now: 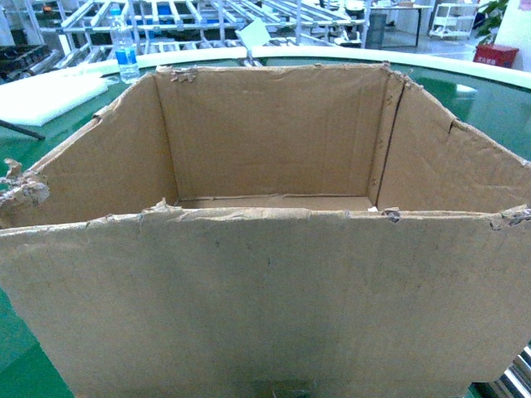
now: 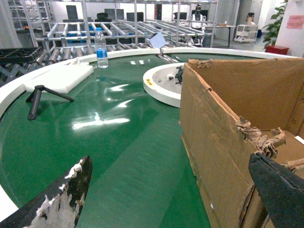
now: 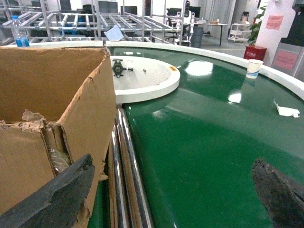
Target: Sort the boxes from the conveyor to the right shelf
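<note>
box (image 1: 265, 290) fills frame centre, empty, likely light, walls floppy, rims torn | hold advised at side walls | left gripper (image 2: 171, 190) wide, short of left wall | right gripper (image 3: 175, 190) wide at right wall

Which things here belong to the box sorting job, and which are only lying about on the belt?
For the job:
box
conveyor
left gripper, open, short of the box's wall
right gripper, open, short of the opposite wall

Lying about:
water bottle
white foam slab
black tripod
paper cup
crumpled paper
</note>
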Controlling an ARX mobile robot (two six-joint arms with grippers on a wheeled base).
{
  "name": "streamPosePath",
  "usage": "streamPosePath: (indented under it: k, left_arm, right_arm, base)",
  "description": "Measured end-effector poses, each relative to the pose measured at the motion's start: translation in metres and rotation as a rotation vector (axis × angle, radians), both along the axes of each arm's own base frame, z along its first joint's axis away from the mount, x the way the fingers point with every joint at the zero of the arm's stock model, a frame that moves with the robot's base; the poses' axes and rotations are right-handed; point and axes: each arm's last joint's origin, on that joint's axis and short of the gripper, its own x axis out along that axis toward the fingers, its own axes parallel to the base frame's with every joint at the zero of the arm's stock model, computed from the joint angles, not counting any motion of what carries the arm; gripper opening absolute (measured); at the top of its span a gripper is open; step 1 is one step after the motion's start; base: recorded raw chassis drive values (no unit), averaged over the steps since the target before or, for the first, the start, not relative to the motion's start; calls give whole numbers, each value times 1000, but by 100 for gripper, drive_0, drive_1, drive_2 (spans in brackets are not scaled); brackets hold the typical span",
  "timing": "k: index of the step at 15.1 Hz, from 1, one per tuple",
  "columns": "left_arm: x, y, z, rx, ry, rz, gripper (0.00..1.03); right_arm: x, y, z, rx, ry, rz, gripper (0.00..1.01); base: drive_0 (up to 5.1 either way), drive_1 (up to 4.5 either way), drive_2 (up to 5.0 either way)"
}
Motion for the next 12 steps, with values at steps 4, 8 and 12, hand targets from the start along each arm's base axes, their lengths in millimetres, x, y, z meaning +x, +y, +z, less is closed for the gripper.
streamPosePath:
  k: [4,8,12]
  left_arm:
    - [0,0,0,0,0,0,98]
    - [0,-1,0,2,-4,-1,98]
    - [18,-2,9,-37,37,10,98]
  right_arm:
    - [0,0,0,0,0,0,98]
    - [0,0,0,0,0,3,98]
    - [15,15,25,-17,95,164,98]
  base:
    - [0,0,0]
    - [0,0,0]
    - [0,0,0]
